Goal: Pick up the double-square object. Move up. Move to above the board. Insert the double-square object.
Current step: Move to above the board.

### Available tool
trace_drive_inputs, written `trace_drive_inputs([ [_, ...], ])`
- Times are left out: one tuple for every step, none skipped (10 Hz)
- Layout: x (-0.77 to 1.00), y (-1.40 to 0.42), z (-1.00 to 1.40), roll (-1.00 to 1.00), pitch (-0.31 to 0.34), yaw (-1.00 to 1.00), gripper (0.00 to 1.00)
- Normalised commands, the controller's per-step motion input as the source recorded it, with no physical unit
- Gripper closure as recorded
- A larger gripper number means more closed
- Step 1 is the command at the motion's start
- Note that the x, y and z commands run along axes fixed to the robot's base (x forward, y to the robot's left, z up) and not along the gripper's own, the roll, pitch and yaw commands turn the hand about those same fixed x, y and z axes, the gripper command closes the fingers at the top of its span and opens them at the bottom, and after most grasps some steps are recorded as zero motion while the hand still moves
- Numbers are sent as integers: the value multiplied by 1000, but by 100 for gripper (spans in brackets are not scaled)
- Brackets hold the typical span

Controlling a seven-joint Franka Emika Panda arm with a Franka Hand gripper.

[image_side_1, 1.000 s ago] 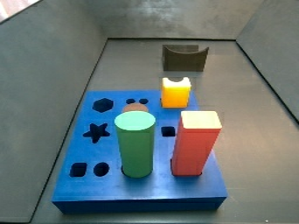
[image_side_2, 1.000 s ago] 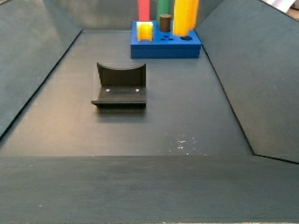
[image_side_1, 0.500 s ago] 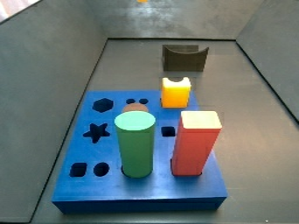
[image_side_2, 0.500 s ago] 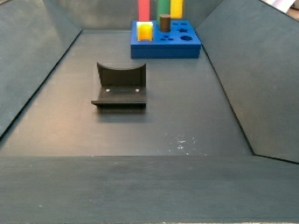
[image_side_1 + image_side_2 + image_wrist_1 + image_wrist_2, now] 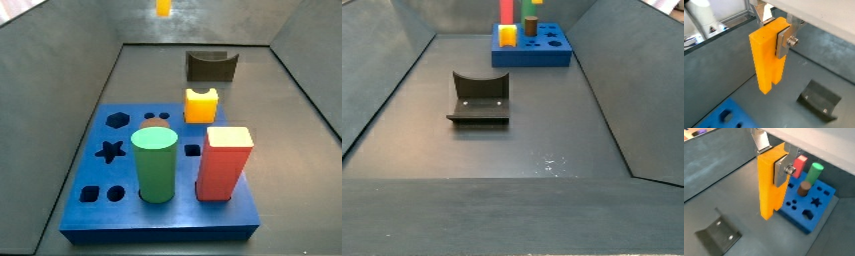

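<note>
My gripper is shut on the double-square object, a tall slim orange bar that hangs upright from the fingers, high above the grey floor. Both wrist views show it held the same way. The board, a blue slab with dark cut-outs, lies off to one side below the bar and apart from it. In a side view only the bar's lower end shows at the top edge, far behind the board. The gripper itself is outside both side views.
On the board stand a green cylinder, a red block and a short yellow-orange notched block. The fixture stands on the floor beyond the board, and shows in a side view and a wrist view. Grey walls enclose the floor.
The orange bar has moved sideways: in one side view it has left through the top edge beside the board, in the other its lower end has come into view at the top.
</note>
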Motion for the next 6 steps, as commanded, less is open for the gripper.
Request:
trace_drive_inputs([
  [92, -1000, 11, 6, 51, 19, 100],
  [110, -1000, 13, 14, 56, 16, 100],
  [130, -1000, 18, 5, 64, 14, 100],
  [125, -774, 19, 7, 76, 13, 100],
  [106, -512, 22, 11, 84, 10, 100],
  [85, -303, 21, 16, 91, 11, 100],
])
